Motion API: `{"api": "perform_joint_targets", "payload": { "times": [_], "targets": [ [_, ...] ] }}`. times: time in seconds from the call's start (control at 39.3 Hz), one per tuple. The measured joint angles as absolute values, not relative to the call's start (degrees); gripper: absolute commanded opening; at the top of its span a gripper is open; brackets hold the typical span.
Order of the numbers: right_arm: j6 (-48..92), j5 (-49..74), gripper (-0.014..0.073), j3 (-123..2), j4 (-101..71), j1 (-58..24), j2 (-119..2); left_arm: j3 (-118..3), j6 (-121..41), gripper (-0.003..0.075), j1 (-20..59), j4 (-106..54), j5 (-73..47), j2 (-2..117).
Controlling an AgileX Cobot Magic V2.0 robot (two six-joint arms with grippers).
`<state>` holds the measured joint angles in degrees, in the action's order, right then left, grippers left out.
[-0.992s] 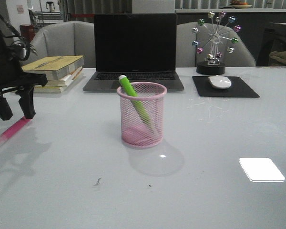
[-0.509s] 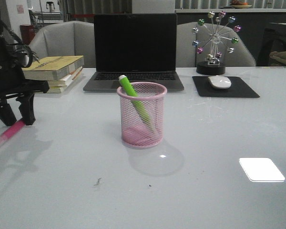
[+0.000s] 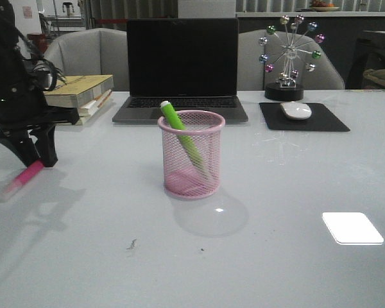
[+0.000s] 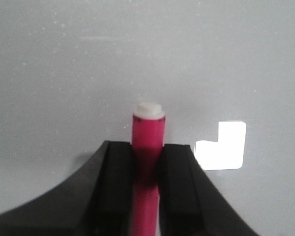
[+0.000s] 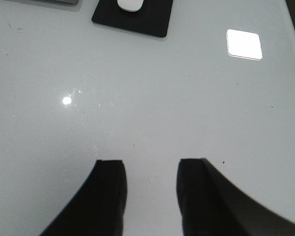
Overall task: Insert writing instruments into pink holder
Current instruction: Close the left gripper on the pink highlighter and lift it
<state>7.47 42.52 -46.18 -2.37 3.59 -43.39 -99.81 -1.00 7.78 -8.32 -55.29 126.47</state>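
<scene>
Jaws, left gripper (image 4: 146, 162): closed in on the pink marker (image 4: 148, 147), both pads against its barrel; only the wrist view shows this contact, the front view gives just dark fingers standing over the marker's upper end
Jaws, right gripper (image 5: 150, 184): spread apart over bare table (image 5: 187, 98), nothing between them; this gripper shows only in its own wrist view
Table: white, glossy
Pink holder (image 3: 191, 154): upright at mid-table, well right of the left gripper
Green marker (image 3: 181, 136): inside the holder, leaning, top toward the left over the rim
Pink marker axis: flat on the table, lying diagonally, pale cap nearest the camera
</scene>
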Motion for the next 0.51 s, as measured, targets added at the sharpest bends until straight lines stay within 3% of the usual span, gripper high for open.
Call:
{"api": "perform_joint_targets", "payload": {
  "times": [0.51],
  "targets": [
    [7.47,42.61,0.0383,-46.18,-2.24,3.59,-43.39,-107.11,-5.62,0.0099,12.27,-8.58,-44.06,113.96]
  ]
}}
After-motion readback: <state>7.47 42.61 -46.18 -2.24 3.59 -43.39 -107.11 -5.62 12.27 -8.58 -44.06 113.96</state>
